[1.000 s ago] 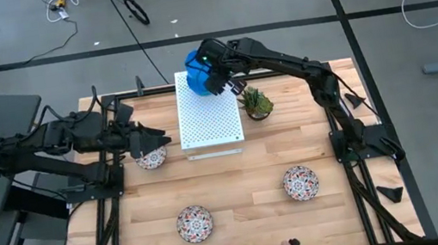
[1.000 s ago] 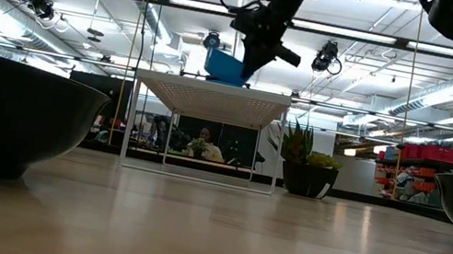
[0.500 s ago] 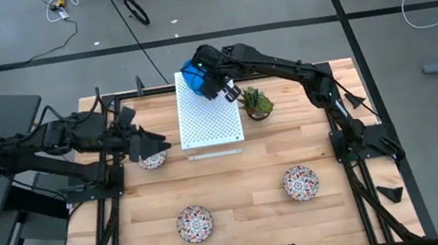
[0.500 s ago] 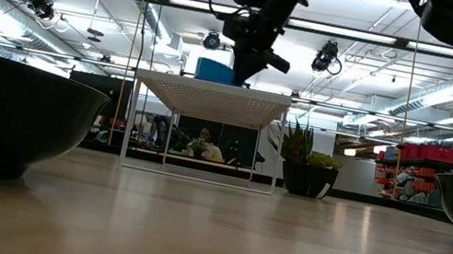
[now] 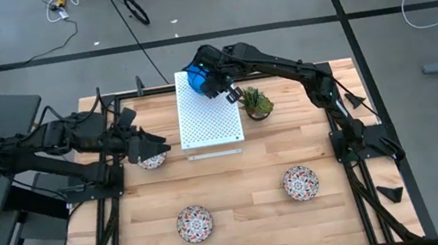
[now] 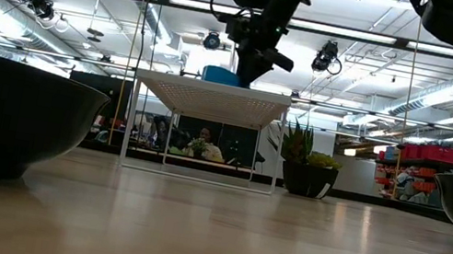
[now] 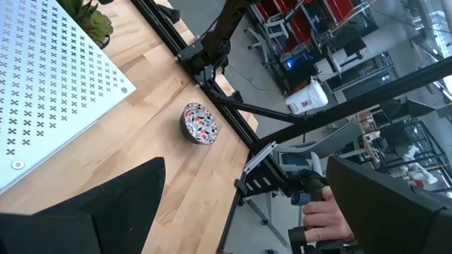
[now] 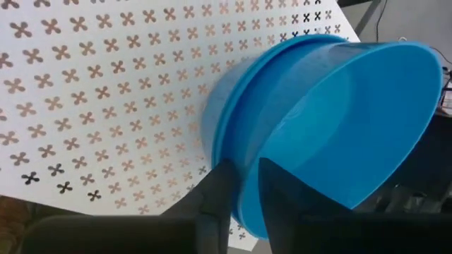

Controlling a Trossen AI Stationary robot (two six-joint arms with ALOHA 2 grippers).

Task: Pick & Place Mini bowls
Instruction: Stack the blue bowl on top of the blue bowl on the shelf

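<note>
The blue bowl stack (image 8: 318,127) at the white perforated box's (image 5: 210,119) far edge was pinched by the right end effector (image 8: 240,187) (left end effector (image 5: 148,142) open and empty); an early release risked toppling it.

High view straight down; low view table-level; both share white perforated box (image 5: 209,112)
</note>
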